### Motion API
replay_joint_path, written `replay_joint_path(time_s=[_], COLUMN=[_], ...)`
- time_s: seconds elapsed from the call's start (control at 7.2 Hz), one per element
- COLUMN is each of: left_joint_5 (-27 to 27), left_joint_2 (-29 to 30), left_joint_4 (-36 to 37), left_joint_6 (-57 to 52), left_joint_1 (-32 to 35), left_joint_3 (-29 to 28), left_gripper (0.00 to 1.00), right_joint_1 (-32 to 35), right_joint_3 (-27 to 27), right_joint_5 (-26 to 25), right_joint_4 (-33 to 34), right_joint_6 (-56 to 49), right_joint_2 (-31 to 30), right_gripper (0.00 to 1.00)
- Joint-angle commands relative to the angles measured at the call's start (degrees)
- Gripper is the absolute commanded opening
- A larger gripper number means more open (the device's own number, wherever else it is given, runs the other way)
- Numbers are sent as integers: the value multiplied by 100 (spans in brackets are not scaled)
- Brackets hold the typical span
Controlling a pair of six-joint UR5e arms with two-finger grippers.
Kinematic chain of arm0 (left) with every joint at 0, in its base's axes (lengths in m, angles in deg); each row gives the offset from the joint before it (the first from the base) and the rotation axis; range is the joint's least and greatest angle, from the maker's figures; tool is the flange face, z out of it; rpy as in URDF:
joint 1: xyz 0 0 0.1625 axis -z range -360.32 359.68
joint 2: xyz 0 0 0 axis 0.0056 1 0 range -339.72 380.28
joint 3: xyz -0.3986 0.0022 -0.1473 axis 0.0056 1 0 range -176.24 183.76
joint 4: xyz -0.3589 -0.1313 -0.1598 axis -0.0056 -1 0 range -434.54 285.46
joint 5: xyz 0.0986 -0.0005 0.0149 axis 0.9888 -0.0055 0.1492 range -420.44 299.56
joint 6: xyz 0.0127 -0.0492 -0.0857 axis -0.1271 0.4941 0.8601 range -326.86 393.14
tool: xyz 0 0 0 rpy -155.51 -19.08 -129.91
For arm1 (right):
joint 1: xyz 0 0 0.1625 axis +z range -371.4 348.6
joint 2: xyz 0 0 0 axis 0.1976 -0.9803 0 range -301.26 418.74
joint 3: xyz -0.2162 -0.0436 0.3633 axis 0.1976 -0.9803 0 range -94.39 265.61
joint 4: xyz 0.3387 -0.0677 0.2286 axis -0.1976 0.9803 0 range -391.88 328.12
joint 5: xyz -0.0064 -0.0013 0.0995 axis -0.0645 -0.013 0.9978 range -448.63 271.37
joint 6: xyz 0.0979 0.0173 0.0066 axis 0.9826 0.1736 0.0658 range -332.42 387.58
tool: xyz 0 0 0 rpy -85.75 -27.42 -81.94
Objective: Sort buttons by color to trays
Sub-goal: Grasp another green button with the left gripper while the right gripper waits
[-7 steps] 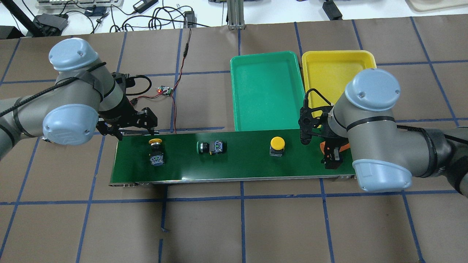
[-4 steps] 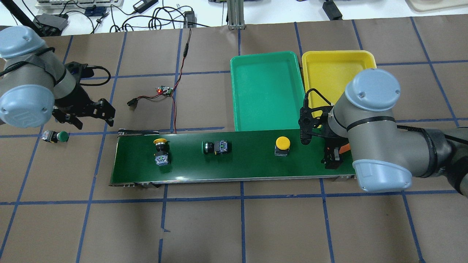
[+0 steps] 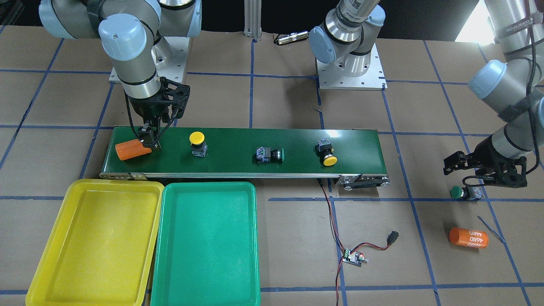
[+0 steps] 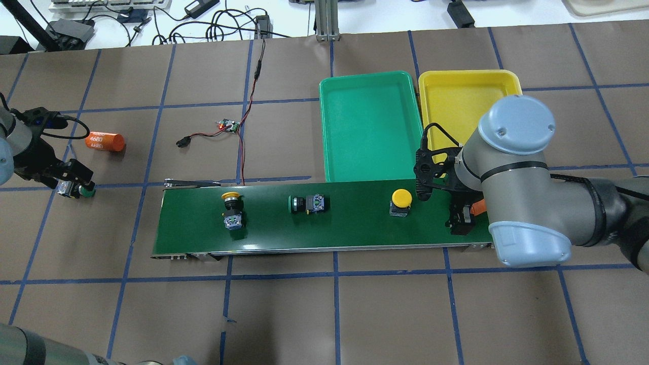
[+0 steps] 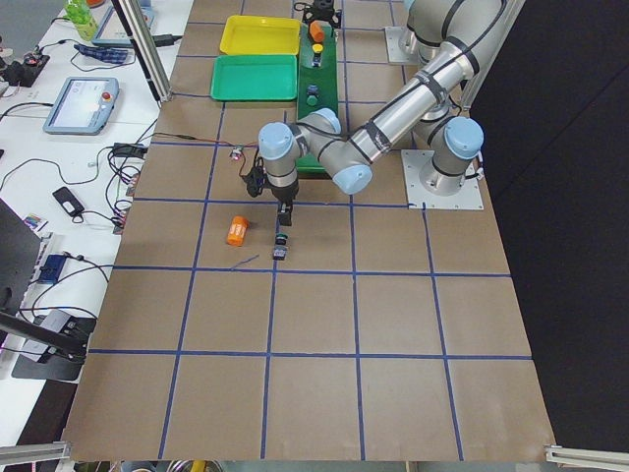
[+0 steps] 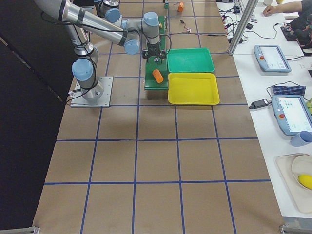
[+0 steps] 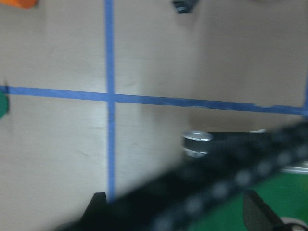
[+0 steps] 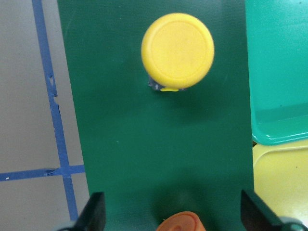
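- At the far left of the overhead view the left arm (image 4: 20,147) is cut off by the frame edge. The left jaws hang high up, to the belt side of the stray green button (image 4: 77,191), which lies on its side on the counter (image 4: 304,314), off the belt. The left wrist view is blurred and a dark band crosses it, yet both fingers (image 7: 98,207) show wide apart with nothing between them.
- Near it lies a labelled orange cylinder (image 4: 104,142).
- On the conveyor belt (image 4: 355,230) lie a tipped yellow button (image 4: 232,209) and a second green button (image 4: 308,204) on its side. Next stands an upright yellow button (image 4: 401,200), its body mostly hidden under its cap.
- The right arm (image 4: 512,172) hides most of a second orange cylinder (image 3: 129,149) at the belt's end. The right jaws stand spread across the belt, gripping nothing, with the cylinder's end between them — whether they touch it I cannot tell.
- The green tray (image 4: 370,132) and yellow tray (image 4: 456,101) lie side by side beyond the belt; the arm covers the yellow one's near corner.
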Motion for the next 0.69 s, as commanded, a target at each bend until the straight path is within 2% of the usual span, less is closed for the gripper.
replay_joint_path(time_s=[0.0,0.56], left_joint_5=[-58,-322], left_joint_2=[430,694], left_joint_4=[520,652], left_joint_6=[-962,-1088], left_joint_1=[-264,-264], left_joint_3=[0,-34], left_gripper=[100,100], right_joint_1=[0,0], right_joint_3=[0,0], right_joint_5=[0,0], right_joint_4=[-2,-2], right_joint_6=[2,2], right_joint_2=[3,3], right_gripper=[100,100])
